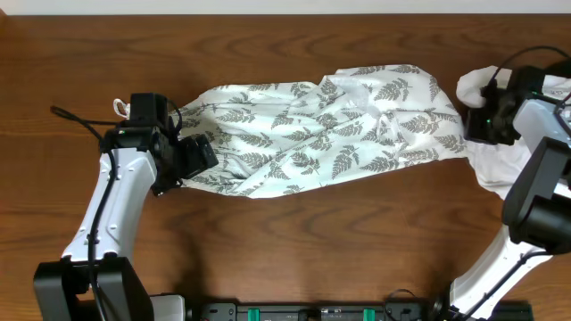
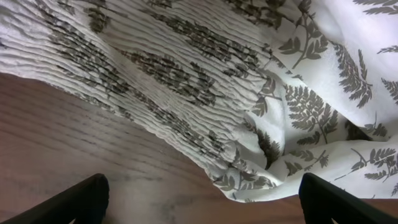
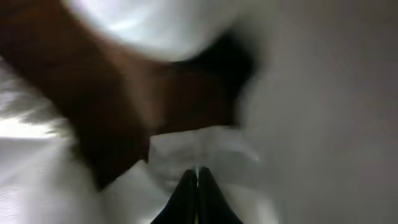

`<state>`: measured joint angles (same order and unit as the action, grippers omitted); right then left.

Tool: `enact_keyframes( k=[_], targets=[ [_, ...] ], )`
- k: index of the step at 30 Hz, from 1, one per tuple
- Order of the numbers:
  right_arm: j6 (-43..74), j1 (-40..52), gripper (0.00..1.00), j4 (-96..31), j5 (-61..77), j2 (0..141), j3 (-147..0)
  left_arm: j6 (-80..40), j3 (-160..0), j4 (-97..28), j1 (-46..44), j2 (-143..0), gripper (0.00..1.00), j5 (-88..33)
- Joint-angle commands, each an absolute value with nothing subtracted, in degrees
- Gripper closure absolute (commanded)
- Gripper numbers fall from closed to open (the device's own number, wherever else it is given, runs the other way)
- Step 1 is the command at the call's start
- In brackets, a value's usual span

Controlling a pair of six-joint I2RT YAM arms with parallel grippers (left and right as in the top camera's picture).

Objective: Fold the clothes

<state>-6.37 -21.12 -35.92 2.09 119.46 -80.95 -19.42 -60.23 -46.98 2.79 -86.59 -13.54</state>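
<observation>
L arm rises from the near-left corner, elbow bent, wrist turned right. L gripper [image 2: 205,210] sits low over the table [image 1: 312,250] at the left end of the clothes [image 1: 321,134], fingers [image 2: 78,200] spread wide w/ nothing between them. R arm comes up from the near-right corner and folds back over the right end. R gripper [image 3: 198,190] has its tips pressed together. White cloth lies right at the tips, but my wrist view is too blurred to tell if it's pinched.

Count: 2 arms, 2 garments. 1 fern-print piece, thin and rumpled, stretched left-right across mid-table, w/ a ribbed gathered band at its left end. 1 plain white garment [image 1: 489,174] bunched at far right, touching the print's right end. Table is dark wood grain.
</observation>
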Motion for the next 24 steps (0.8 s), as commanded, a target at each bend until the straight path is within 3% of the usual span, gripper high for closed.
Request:
enact_keyframes(
  k=[1,10,16,24],
  targets=[
    [-3.1,-23.9,0.97,-35.1,-7.4,120.2,-80.9,-18.7,-59.5,-47.3,2.6,-86.8,0.02,-13.0],
    [2.8,-33.6,0.96,-34.7,-11.4,120.2,-81.0,-18.7,-59.5,-47.3,2.7,-86.8,0.02,-13.0],
    [2.5,-35.7,0.94,-36.4,1.2,119.7,-83.8,-18.7,-59.5,-47.3,2.7,-86.8,0.02,-7.6],
    [-2.5,-30.4,0.94,-41.9,15.2,110.8,-93.1,-18.6,-59.5,-43.7,2.9,-86.9,0.02,-2.1]
  ],
)
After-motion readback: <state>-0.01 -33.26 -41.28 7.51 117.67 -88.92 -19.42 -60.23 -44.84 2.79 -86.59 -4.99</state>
